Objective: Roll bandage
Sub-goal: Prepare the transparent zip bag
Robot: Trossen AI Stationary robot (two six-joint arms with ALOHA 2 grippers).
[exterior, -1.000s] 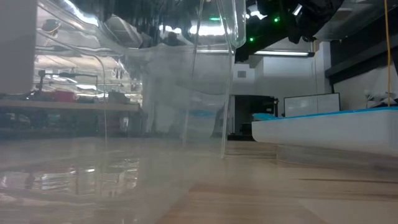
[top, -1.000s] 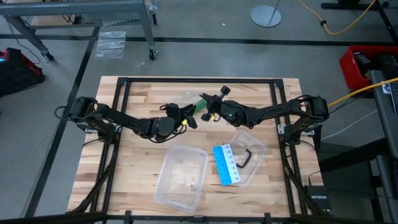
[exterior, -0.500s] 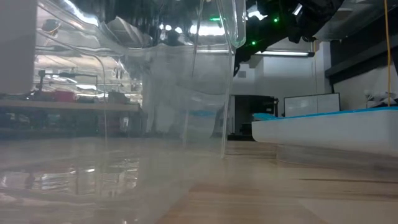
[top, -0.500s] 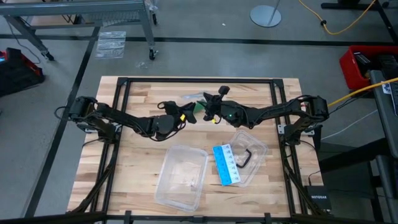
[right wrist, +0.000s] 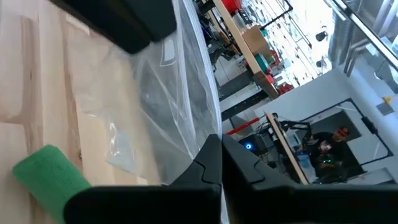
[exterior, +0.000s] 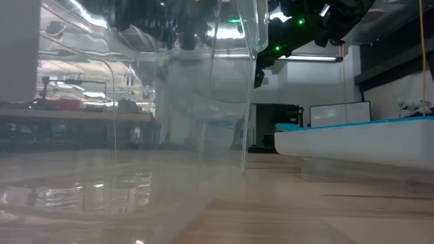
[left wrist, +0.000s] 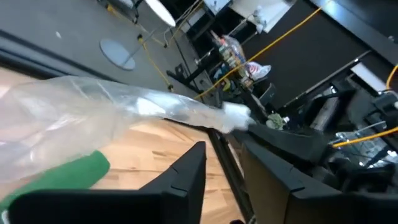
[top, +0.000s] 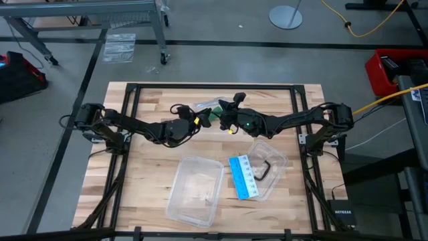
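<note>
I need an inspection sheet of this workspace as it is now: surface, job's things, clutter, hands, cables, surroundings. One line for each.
Surface: wooden table, black frame along its edges.
Job's things: green bandage lies on the wood between both hands, beside a clear plastic wrapper.
Clutter: clear container; blue-and-white card in a second clear tray with a small black object.
Hands: left hand and right hand meet at the table's far centre; the wrapper runs into the right hand; the left is partly open, the right shut.
Cables: yellow cable on the floor at right.
Surroundings: red bin, round stand base.
</note>
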